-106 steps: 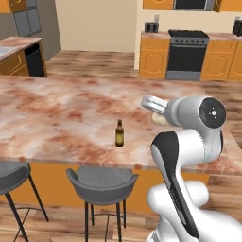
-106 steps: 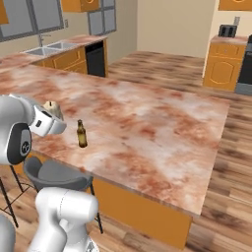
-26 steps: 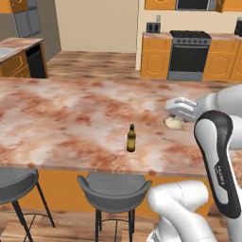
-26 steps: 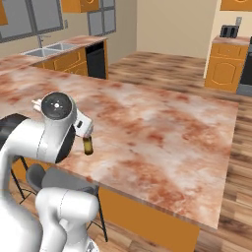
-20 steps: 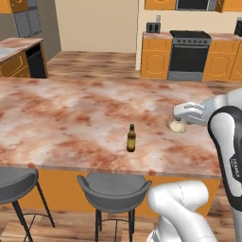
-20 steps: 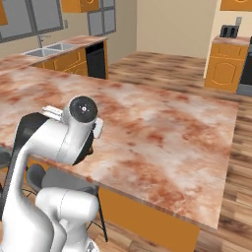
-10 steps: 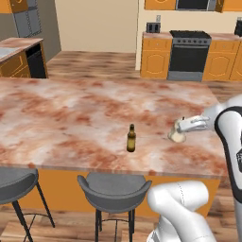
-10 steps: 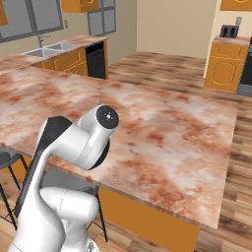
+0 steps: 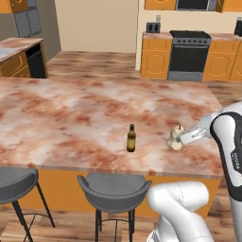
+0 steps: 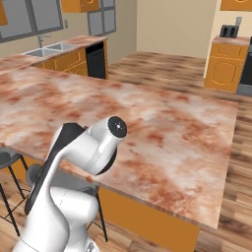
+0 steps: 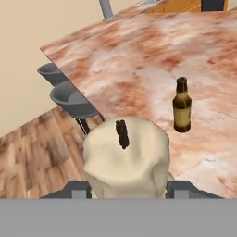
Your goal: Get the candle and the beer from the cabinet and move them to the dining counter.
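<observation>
The candle (image 9: 176, 140), cream, lumpy and dark-wicked, sits right of centre in the left base view, low on the counter (image 9: 71, 118) near its front edge, with bare marbled top stretching to the upper left. The beer (image 9: 131, 138) stands upright just left of it, apart. The gripper (image 9: 182, 138) clasps the candle from the right.
</observation>
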Robot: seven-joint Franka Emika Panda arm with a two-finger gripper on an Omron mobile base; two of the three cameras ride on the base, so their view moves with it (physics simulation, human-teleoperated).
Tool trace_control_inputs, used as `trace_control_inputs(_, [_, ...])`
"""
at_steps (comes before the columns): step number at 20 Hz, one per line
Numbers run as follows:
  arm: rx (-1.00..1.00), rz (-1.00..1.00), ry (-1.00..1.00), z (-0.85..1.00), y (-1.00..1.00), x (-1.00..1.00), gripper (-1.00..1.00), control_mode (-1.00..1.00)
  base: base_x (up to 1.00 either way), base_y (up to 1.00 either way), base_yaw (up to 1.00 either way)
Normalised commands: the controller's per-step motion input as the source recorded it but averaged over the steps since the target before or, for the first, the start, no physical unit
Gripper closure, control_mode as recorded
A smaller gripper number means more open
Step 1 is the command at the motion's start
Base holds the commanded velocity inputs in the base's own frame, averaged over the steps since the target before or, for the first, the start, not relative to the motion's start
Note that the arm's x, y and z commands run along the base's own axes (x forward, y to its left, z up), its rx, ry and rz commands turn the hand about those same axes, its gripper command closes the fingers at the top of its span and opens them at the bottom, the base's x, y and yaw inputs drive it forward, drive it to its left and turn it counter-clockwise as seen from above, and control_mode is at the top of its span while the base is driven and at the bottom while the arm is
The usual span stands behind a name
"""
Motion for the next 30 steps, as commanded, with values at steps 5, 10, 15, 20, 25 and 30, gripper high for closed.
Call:
trace_control_inputs(5, [-0.04,0.07,-0.17,-0.40,-0.03,0.38,1.00,-1.00,0.00,0.00,0.00])
trace_control_inputs(10, [-0.04,0.03,-0.02,-0.34,0.00,0.44,1.00,-1.00,0.00,0.00,0.00])
trace_control_inputs(15, [-0.03,0.03,0.02,-0.28,-0.05,0.48,1.00,-1.00,0.00,0.00,0.00])
trace_control_inputs(20, [0.00,0.06,0.00,-0.31,-0.08,0.55,1.00,-1.00,0.00,0.00,0.00])
trace_control_inputs(25, [-0.01,0.07,0.04,-0.39,-0.01,0.59,1.00,-1.00,0.00,0.00,0.00])
trace_control_inputs(30, [-0.03,0.07,0.19,-0.39,-0.08,0.57,1.00,-1.00,0.00,0.00,0.00])
